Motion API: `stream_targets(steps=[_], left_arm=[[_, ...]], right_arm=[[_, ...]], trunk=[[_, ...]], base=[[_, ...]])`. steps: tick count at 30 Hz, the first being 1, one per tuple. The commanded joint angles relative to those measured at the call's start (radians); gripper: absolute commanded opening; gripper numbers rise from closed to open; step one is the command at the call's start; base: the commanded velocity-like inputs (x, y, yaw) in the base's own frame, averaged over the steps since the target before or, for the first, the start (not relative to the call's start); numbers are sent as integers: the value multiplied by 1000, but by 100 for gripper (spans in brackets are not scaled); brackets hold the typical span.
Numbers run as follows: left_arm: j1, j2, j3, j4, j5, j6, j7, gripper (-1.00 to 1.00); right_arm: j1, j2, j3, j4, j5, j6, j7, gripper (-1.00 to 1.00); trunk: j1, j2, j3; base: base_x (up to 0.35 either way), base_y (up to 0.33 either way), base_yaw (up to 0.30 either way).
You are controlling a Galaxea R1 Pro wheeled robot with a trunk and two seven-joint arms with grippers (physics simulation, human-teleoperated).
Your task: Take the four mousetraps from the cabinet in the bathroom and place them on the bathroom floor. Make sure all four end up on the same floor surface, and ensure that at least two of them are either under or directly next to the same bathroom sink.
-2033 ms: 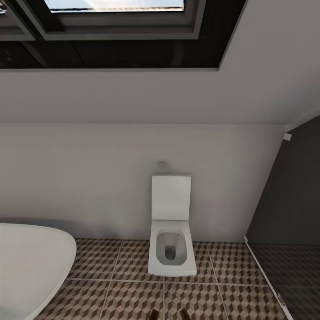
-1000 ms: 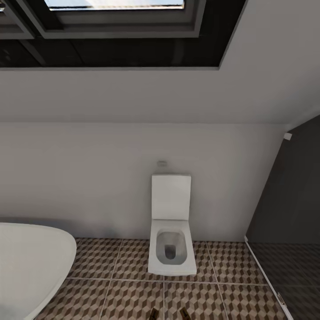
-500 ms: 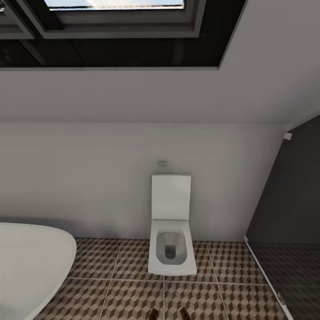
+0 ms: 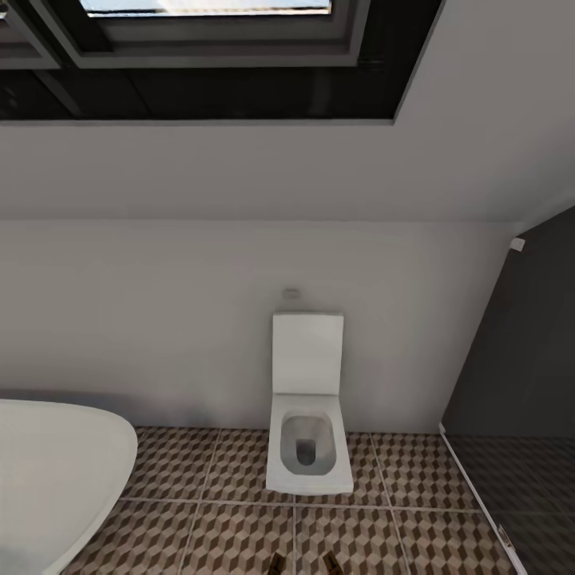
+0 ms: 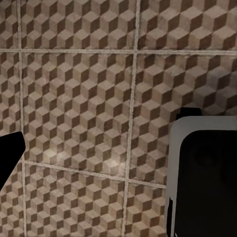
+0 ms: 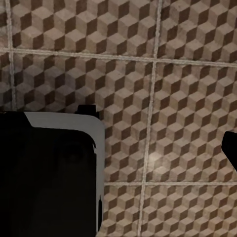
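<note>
The floor [image 4: 224,527] – cube-patterned tiles – fills the lower part of the head view. A white toilet [image 4: 308,447] stands at centre against the wall, a bathtub [image 4: 48,479] at lower left, a window [image 4: 208,32] across the top. The fingers of both tools are apart.

Cube-patterned bathroom floor [image 4: 231,531] — white toilet [image 4: 308,447] and bathtub [image 4: 56,471] on it.
</note>
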Motion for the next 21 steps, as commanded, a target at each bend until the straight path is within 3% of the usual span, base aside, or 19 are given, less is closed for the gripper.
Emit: stream_targets(steps=[1,21], left_arm=[[-1,-1,-6,2,3,-3,1,100],[-1,-1,-6,2,3,-3,1,100]], right_arm=[[-1,0,9,1,-10,-2,3,100],[-1,21,9,1,-9,-1,-2,100]], trunk=[[1,-2,-3],[1,-2,-34]], base=[[0,0,0],[0,0,0]])
